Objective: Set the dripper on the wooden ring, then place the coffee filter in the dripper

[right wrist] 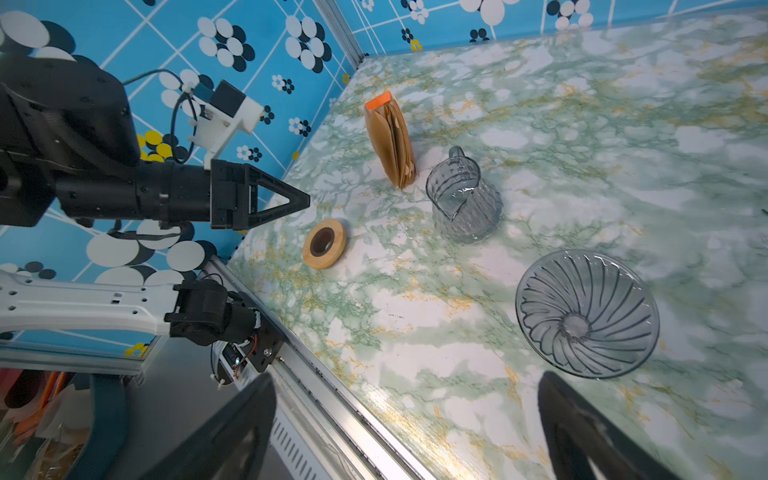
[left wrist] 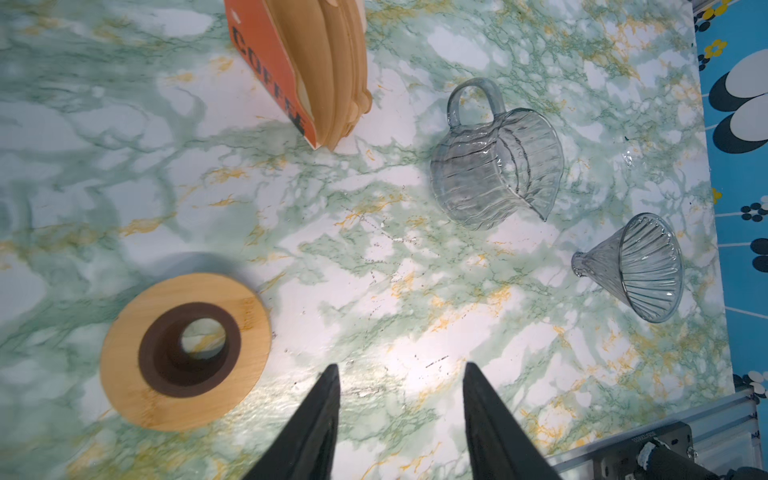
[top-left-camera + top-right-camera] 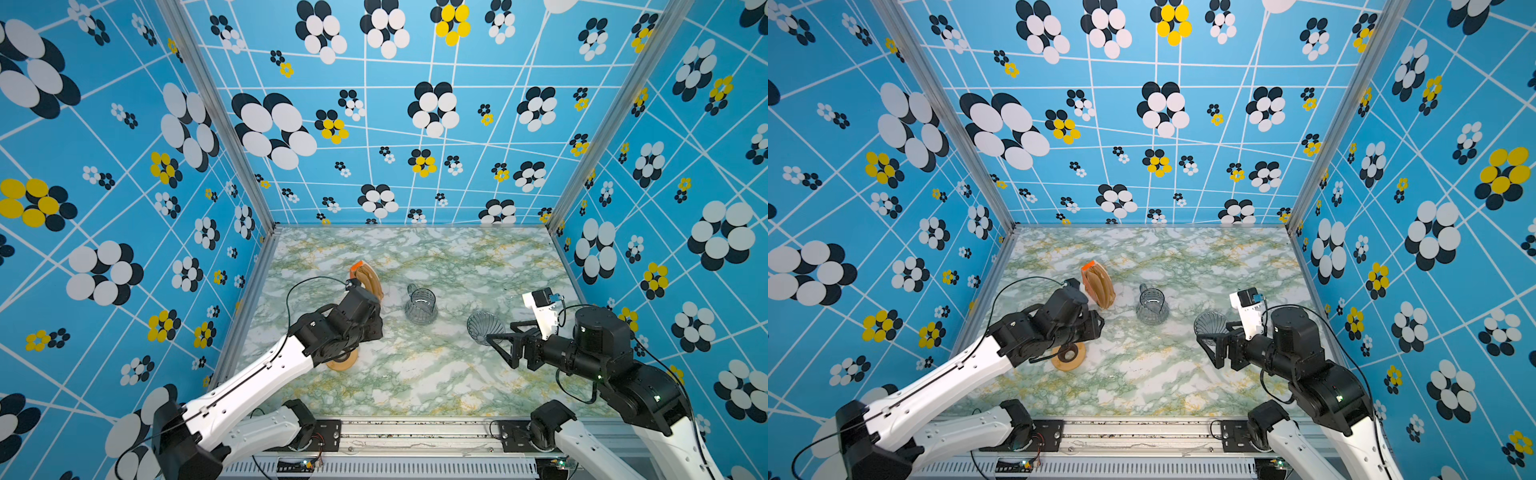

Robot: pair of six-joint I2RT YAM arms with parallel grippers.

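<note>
The dripper (image 1: 587,314) is lying tipped on the desk (image 3: 415,374); right hand (image 1: 407,432) is gaping wide at its 6 o'clock, left hand (image 2: 401,419) is hovering part-open, empty.

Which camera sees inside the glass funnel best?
The right wrist view: the funnel lies on its side, mouth toward the camera, showing spiral ribs down to its hole. The left wrist view shows it sideways and small. In both top views the right arm partly hides it.
</note>
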